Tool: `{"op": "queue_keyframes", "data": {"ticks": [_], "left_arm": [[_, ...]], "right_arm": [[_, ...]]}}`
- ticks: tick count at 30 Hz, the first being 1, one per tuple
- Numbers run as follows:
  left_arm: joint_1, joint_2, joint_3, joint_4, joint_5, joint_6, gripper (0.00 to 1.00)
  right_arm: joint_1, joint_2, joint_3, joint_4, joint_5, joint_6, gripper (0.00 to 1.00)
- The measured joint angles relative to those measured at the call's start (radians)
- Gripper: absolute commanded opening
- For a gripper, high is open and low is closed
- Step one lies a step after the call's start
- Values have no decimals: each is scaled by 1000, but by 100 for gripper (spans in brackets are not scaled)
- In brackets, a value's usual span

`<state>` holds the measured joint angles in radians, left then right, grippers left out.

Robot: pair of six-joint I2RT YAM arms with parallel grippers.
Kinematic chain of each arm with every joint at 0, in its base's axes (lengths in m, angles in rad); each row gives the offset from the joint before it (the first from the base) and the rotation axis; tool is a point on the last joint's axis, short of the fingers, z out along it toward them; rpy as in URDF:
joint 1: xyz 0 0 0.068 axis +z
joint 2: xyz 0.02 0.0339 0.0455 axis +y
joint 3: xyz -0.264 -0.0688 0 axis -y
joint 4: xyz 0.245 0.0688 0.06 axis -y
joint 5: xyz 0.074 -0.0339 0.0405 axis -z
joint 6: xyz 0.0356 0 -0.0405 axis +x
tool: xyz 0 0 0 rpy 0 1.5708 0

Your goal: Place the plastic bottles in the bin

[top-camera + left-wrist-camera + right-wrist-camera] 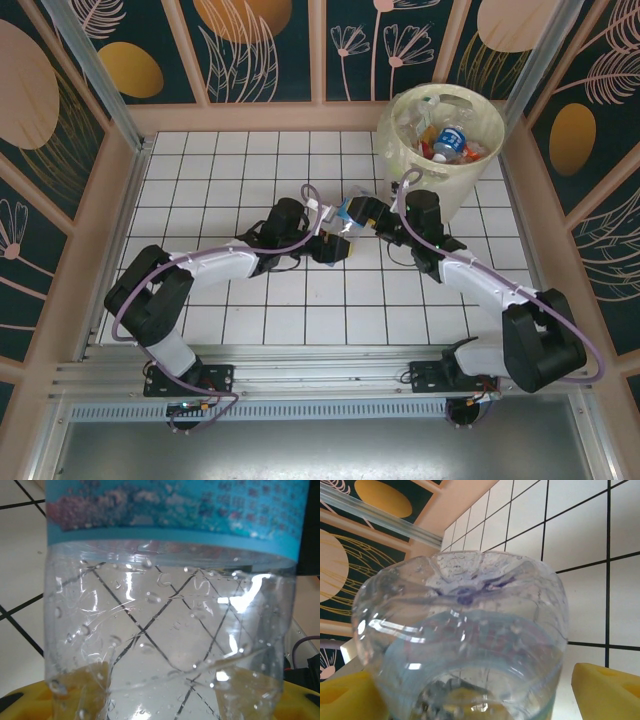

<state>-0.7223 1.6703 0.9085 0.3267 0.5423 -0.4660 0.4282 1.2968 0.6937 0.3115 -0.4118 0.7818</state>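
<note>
Left gripper (337, 238) clamps a clear bottle (165, 630); the print on its blue label (175, 510) is too blurred to read. Right gripper (366, 212) gapes astride the base, apparently not gripping. Bin (455, 185) nearby.

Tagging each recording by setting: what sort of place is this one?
Probably a robot test cell rather than a home: a white gridded tabletop, printed wall panels in a metal frame, and arms bolted to a rail, the left gripper holding a plastic bottle near the bin.
</note>
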Motion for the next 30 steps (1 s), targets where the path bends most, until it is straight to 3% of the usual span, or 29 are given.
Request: {"op": "queue_keyframes", "data": {"ticks": [11,17,19,26,30], "left_arm": [[-20,0,0,14,0,-8,57],[-21,0,0,14,0,-7,62],[-21,0,0,14,-1,-7,67],[-21,-11,0,15,-10,-6,96],[-21,-34,0,11,-31,-5,99]], "right_arm": [[-2,10,3,21,-17,11,66],[-2,10,4,21,-16,13,60],[-2,8,4,21,-16,13,59],[-6,-13,4,18,-16,13,58],[-13,-49,4,-13,-7,5,58]]}}
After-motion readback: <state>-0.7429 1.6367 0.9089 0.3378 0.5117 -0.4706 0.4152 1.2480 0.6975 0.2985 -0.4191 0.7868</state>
